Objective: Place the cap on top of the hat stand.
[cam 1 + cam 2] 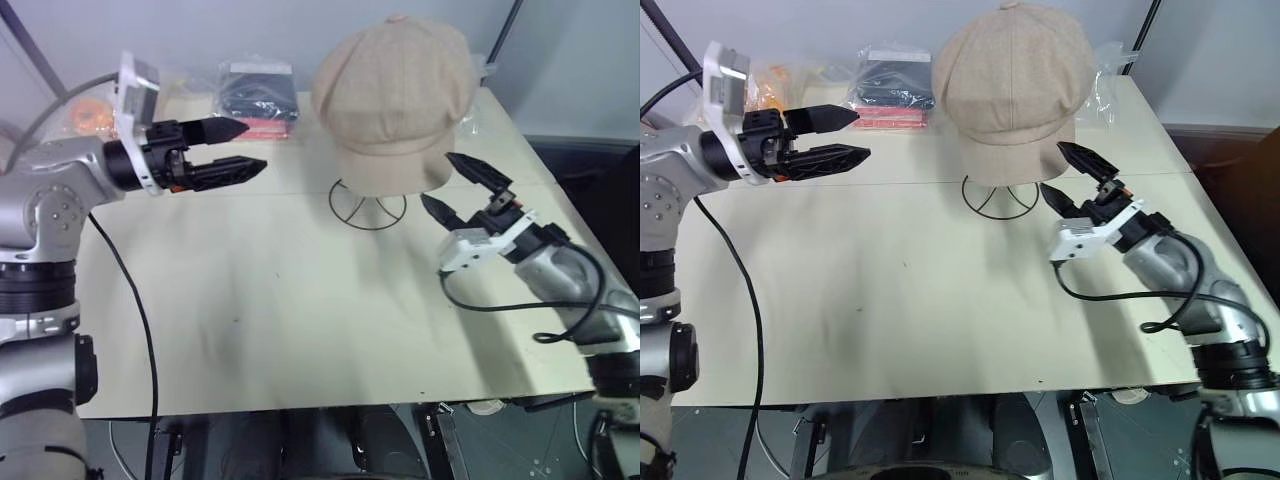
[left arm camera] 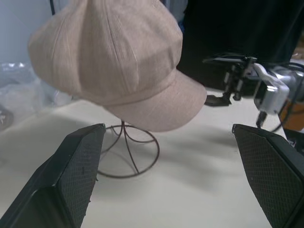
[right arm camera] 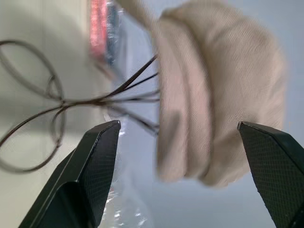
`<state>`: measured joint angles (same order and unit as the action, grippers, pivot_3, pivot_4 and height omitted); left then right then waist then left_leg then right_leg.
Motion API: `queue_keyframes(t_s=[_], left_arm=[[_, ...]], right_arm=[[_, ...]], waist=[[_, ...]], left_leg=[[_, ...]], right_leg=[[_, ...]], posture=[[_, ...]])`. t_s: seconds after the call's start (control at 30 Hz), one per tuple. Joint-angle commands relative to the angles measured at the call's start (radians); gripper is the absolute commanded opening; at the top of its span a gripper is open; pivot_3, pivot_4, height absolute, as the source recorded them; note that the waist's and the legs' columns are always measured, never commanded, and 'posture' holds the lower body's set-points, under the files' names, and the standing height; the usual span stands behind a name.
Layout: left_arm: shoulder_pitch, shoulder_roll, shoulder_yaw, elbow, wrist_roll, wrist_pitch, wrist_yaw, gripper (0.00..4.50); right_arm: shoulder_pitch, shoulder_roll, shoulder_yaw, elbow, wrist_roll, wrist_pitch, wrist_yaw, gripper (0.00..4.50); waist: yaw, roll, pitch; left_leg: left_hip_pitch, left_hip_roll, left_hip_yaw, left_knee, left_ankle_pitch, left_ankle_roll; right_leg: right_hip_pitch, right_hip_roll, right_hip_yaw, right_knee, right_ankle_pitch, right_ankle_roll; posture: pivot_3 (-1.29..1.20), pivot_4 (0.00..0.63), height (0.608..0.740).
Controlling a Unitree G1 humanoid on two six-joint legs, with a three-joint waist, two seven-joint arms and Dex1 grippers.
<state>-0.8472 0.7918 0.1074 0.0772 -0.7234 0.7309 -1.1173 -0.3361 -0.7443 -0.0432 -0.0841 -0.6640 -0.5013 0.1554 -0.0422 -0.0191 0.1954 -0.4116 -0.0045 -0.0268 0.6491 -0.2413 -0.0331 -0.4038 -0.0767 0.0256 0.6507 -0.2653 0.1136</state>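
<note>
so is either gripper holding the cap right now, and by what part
Nothing is held. The cap sits on the hat stand; the left gripper and right gripper are both open and apart from it.

Bare table around capped hat stand

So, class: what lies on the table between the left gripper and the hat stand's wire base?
Nothing: in the left eye view, bare table separates the left gripper from the hat stand, which carries the cap.
</note>
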Motion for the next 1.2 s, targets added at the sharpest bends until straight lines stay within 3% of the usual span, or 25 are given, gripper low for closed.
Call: queue_keyframes(t_s=[0.03, 0.2, 0.23, 0.3, 0.4, 0.5, 0.53, 0.7, 0.93, 0.97, 1.03, 1.13, 1.2], left_arm=[[-0.038, -0.003, 0.005, 0.005, 0.015, -0.018, -0.018, 4.5], [-0.05, -0.007, 0.009, 0.018, 0.028, -0.018, -0.03, 4.5], [-0.05, -0.006, 0.011, 0.019, 0.03, -0.017, -0.032, 4.5], [-0.051, -0.004, 0.016, 0.018, 0.032, -0.017, -0.031, 4.5], [-0.046, 0.0, 0.027, 0.012, 0.033, -0.015, -0.026, 4.5], [-0.031, 0.007, 0.038, 0.002, 0.031, -0.014, -0.023, 4.5], [-0.025, 0.009, 0.041, -0.002, 0.031, -0.014, -0.022, 4.5], [-0.011, 0.014, 0.052, -0.014, 0.028, -0.012, -0.017, 4.5], [-0.017, 0.012, 0.056, -0.014, 0.032, -0.013, -0.013, 4.5], [-0.017, 0.011, 0.056, -0.012, 0.033, -0.015, -0.013, 4.5], [-0.018, 0.009, 0.055, -0.011, 0.035, -0.018, -0.011, 4.5], [-0.011, 0.01, 0.057, -0.01, 0.037, -0.023, -0.014, 4.5], [-0.002, 0.012, 0.055, -0.014, 0.04, -0.026, -0.017, 4.5]], right_arm=[[-0.018, 0.072, 0.012, -0.102, -0.073, 0.151, 0.004, 4.04], [-0.079, 0.161, 0.065, -0.117, -0.122, 0.264, 0.006, 4.04], [-0.088, 0.163, 0.069, -0.115, -0.115, 0.27, 0.01, 3.81], [-0.098, 0.157, 0.069, -0.111, -0.09, 0.274, 0.023, 3.2], [-0.101, 0.143, 0.045, -0.118, -0.004, 0.256, 0.048, 1.67], [-0.101, 0.192, -0.011, -0.156, 0.235, 0.268, 0.096, 0.13], [-0.1, 0.191, -0.02, -0.159, 0.268, 0.264, 0.104, 0.05], [-0.1, 0.168, 0.0, -0.088, 0.324, 0.23, 0.137, 0.05], [-0.162, 0.092, 0.042, 0.035, 0.229, 0.117, 0.109, 0.05], [-0.16, 0.077, 0.042, 0.045, 0.221, 0.113, 0.113, 0.69], [-0.156, 0.056, 0.037, 0.048, 0.212, 0.113, 0.115, 1.43], [-0.141, 0.033, 0.035, 0.03, 0.188, 0.115, 0.117, 3.01], [-0.108, 0.005, 0.014, 0.006, 0.198, 0.124, 0.137, 3.01]], waist=[[0.001, 0.0, 0.0], [0.002, 0.0, 0.0], [0.002, 0.0, 0.0], [0.003, 0.0, 0.0], [0.003, 0.0, 0.0], [0.001, 0.0, 0.0], [0.001, 0.0, 0.0], [0.001, 0.0, 0.0], [0.001, 0.0, 0.0], [0.001, 0.0, 0.0], [0.001, 0.0, 0.0], [0.001, 0.0, 0.0], [0.002, 0.0, 0.0]], left_leg=[[0.0, 0.0, 0.0, 0.0, 0.0, 0.0], [0.0, 0.0, 0.0, 0.0, 0.0, 0.0], [0.0, 0.0, 0.0, 0.0, 0.0, 0.0], [0.0, 0.0, 0.0, 0.0, 0.0, 0.0], [0.0, 0.0, 0.0, 0.0, 0.0, 0.0], [0.0, 0.0, 0.0, 0.0, 0.0, 0.0], [0.0, 0.0, 0.0, 0.0, 0.0, 0.0], [0.0, 0.0, 0.0, 0.0, 0.0, 0.0], [0.0, 0.0, 0.0, -0.001, 0.0, 0.0], [0.0, 0.0, 0.0, -0.001, 0.0, 0.0], [0.0, 0.0, 0.0, 0.0, 0.0, 0.0], [0.0, 0.0, 0.0, -0.001, 0.0, 0.0], [0.0, 0.0, 0.0, -0.001, 0.0, 0.0]], right_leg=[[0.0, 0.0, 0.0, 0.0, 0.0, 0.0], [0.0, 0.0, 0.0, 0.0, 0.0, 0.0], [0.0, 0.0, 0.0, 0.0, 0.0, 0.0], [0.0, 0.0, 0.0, 0.0, 0.0, 0.0], [0.0, 0.0, 0.0, 0.0, 0.0, 0.0], [0.0, 0.0, 0.0, 0.0, 0.0, 0.0], [0.0, 0.0, 0.0, 0.0, 0.0, 0.0], [0.0, 0.0, 0.0, 0.0, 0.0, 0.0], [0.0, 0.0, 0.0, 0.0, 0.0, 0.0], [0.0, 0.0, 0.0, 0.0, 0.0, 0.0], [0.0, 0.0, 0.0, 0.0, 0.0, 0.0], [0.0, 0.0, 0.0, 0.0, 0.0, 0.0], [0.0, 0.0, 0.0, 0.0, 0.0, 0.0]], posture=[[0.0, 0.15, 0.74], [0.0, 0.15, 0.74], [0.0, 0.15, 0.74], [0.0, 0.15, 0.74], [0.0, 0.15, 0.74], [0.0, 0.15, 0.74], [0.0, 0.15, 0.74], [0.0, 0.15, 0.74], [0.0, 0.15, 0.74], [0.0, 0.15, 0.74], [0.0, 0.15, 0.74], [0.0, 0.15, 0.74], [0.0, 0.15, 0.74]])
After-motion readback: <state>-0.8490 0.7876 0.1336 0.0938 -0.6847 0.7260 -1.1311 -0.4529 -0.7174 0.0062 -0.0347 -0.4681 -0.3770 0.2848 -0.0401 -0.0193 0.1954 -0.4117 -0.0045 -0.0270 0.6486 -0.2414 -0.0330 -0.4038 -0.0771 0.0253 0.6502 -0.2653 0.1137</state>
